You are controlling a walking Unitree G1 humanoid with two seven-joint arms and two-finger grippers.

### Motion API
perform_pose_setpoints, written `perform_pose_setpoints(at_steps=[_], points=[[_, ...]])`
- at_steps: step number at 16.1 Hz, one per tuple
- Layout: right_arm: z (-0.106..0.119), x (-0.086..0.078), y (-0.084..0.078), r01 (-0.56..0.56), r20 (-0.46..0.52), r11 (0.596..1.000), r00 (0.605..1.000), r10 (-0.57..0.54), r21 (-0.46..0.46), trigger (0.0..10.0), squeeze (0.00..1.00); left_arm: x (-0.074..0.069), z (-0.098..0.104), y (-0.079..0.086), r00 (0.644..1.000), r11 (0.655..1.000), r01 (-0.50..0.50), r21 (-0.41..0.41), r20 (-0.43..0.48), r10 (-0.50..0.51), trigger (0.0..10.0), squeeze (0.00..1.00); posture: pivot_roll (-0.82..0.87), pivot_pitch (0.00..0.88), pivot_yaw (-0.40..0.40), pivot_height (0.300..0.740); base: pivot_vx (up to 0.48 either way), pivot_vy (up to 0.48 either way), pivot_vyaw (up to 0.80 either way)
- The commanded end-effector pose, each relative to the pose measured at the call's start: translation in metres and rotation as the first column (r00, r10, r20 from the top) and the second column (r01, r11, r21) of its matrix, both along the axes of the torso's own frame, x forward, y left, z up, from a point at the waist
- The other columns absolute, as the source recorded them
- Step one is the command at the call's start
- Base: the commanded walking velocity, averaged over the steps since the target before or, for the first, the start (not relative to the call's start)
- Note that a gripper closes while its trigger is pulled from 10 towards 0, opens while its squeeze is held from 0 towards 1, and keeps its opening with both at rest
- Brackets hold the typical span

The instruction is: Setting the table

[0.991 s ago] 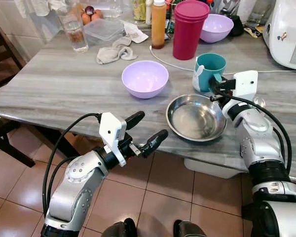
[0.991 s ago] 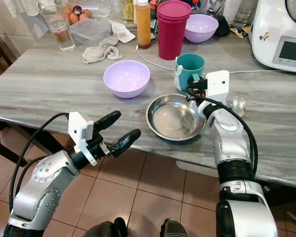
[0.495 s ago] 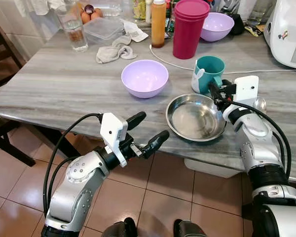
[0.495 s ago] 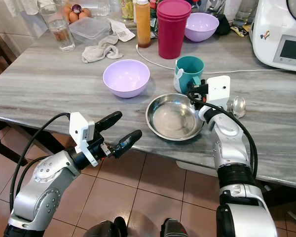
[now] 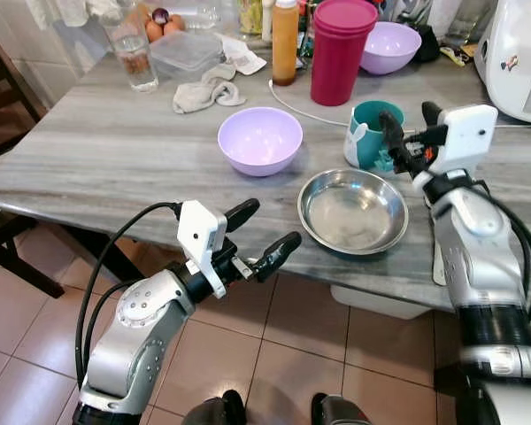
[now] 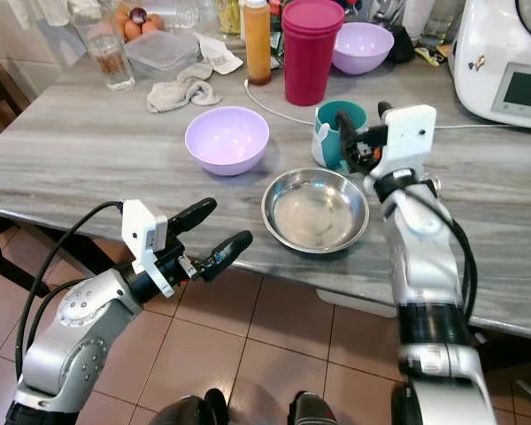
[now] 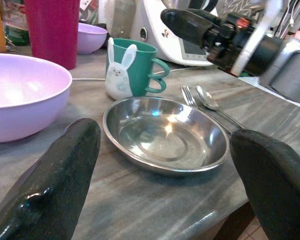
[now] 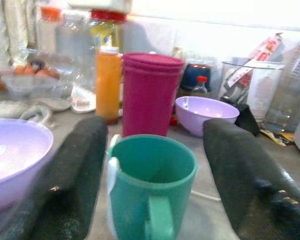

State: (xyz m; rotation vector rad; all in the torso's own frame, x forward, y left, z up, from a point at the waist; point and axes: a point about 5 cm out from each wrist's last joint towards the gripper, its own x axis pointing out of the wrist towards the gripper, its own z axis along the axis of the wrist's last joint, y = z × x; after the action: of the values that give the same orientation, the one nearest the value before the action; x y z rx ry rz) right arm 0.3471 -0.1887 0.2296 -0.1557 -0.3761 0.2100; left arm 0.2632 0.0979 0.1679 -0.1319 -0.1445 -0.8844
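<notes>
Left eye view, lower left: my left gripper hovers just in front of the table edge, fingers spread, empty. At centre I see the lilac bowl, then the steel bowl near the front edge. Right of centre, my right gripper hovers at the teal mug, jaws spread either side, not pinching it

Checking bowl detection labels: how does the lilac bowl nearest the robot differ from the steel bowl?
The lilac bowl is matte and opaque, with deep rounded walls; the steel bowl is shiny, reflective and much shallower, with a flat bottom. The lilac one sits further in on the table; the steel one lies near the front edge, nearer the teal mug. Both are upright and empty.
</notes>
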Motion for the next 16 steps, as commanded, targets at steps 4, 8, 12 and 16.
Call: perform_pose_setpoints(at_steps=[4,8,12,16], points=[[-0.007,-0.025,0.009,0.042,0.013,0.999,0.999,-0.042,-0.018,10.0,1.00,0.004,0.000,0.004,1.000,1.000,-0.023,-0.001,0.008,0.023,10.0,0.00,-0.21,0.169,0.063,0.740,0.000,0.000,0.00],[-0.011,-0.038,0.016,0.100,0.017,0.995,0.995,-0.100,-0.013,10.0,1.00,0.010,0.002,0.005,0.997,0.997,-0.071,-0.017,0.030,0.072,10.0,0.00,-0.21,0.146,0.052,0.740,0.000,0.000,0.00],[-0.007,-0.039,0.024,0.120,0.030,0.993,0.992,-0.120,-0.011,10.0,1.00,0.016,0.005,0.009,0.988,0.988,-0.147,-0.048,0.050,0.149,10.0,0.00,-0.21,0.132,0.040,0.740,0.000,0.000,0.00],[-0.003,-0.038,0.028,0.137,0.052,0.990,0.990,-0.135,-0.038,10.0,1.00,0.028,0.011,0.021,0.950,0.951,-0.297,-0.089,0.072,0.303,10.0,0.00,-0.21,0.127,0.037,0.740,0.000,0.000,0.00]])
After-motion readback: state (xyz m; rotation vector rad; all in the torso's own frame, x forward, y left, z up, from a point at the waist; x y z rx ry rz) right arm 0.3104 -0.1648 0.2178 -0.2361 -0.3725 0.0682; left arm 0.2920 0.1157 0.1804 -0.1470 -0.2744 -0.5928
